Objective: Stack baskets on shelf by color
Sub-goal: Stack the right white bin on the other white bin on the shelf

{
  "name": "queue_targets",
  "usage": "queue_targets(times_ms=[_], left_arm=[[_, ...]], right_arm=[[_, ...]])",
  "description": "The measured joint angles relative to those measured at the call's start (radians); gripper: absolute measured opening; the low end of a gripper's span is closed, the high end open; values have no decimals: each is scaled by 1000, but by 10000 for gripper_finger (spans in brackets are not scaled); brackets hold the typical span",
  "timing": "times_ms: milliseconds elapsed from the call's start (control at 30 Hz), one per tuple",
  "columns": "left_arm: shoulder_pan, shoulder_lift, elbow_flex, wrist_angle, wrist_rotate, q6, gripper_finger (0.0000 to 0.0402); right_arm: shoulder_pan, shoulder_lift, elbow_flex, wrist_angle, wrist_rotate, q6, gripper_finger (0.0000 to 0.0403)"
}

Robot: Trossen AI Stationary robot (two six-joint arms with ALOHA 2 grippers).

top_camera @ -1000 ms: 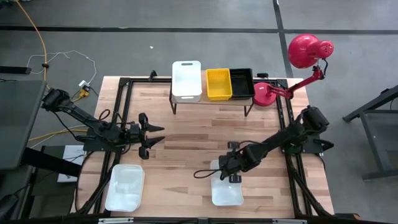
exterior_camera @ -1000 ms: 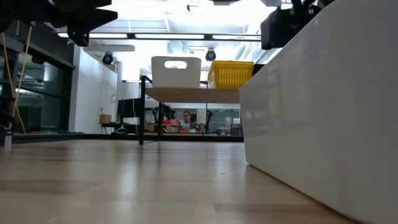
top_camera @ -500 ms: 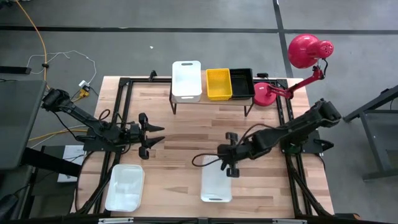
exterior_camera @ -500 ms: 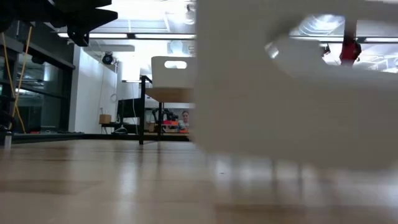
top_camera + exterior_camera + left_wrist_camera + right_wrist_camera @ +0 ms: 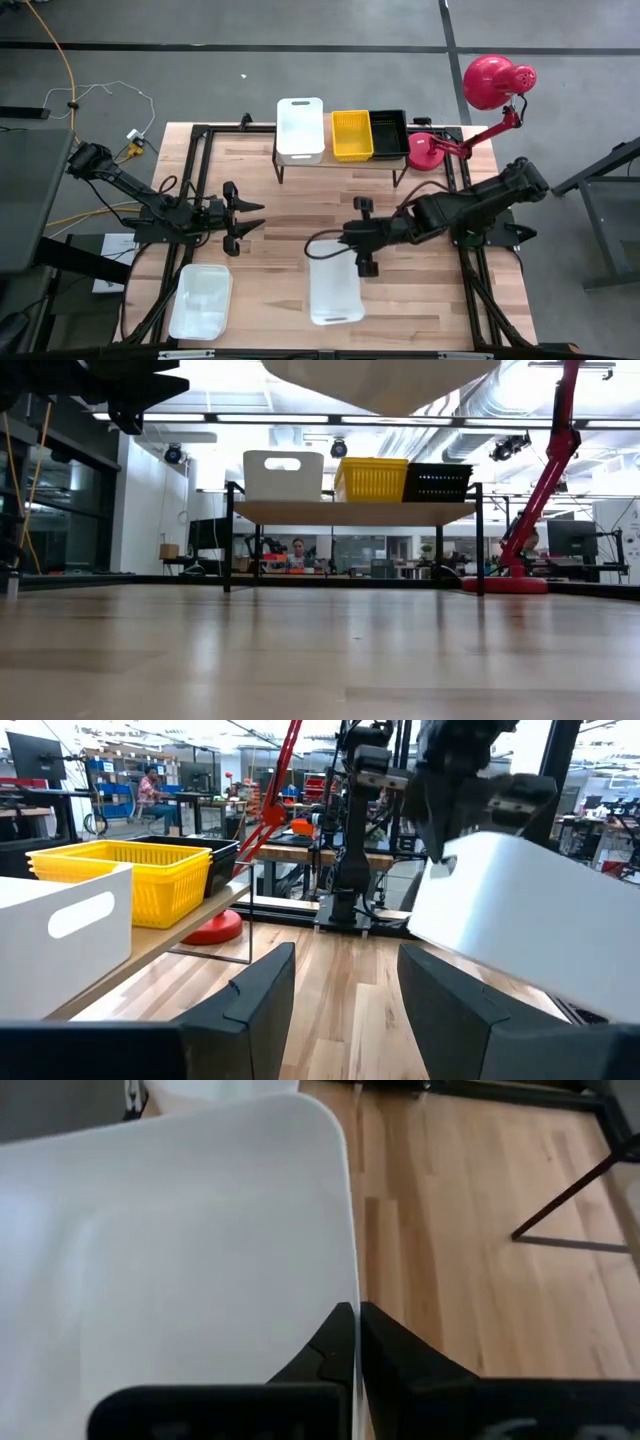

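- Held basket (image 5: 333, 290): white, smooth plastic, rounded corners, lifted clear of the table (image 5: 290, 215); its long axis runs toward the shelf, its body trailing on the near side of the claw.
- Right claw (image 5: 352, 244): clamped shut on the basket's far rim, the wall pinched between the fingers (image 5: 335, 1342). The shelf (image 5: 340, 162) lies beyond it, across bare table.
- Second white basket (image 5: 201, 300): translucent, resting at the table's near left corner.
- Left claw (image 5: 248, 217): parted, empty, hovering left of centre; the right arm is judged better placed for the shelf.
- Shelf: light wood top on thin black legs, carrying a white basket (image 5: 300, 128), a yellow ribbed basket (image 5: 351, 134) and a black basket (image 5: 389, 132) side by side.
- Lamp (image 5: 490, 85): red, glossy, beside the shelf.
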Motion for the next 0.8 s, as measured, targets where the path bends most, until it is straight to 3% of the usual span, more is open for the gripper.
queue_targets(times_ms=[800], left_arm=[[0, 0, 0, 0, 0, 0, 166]], right_arm=[[-99, 2, 39, 118, -63, -140, 0]])
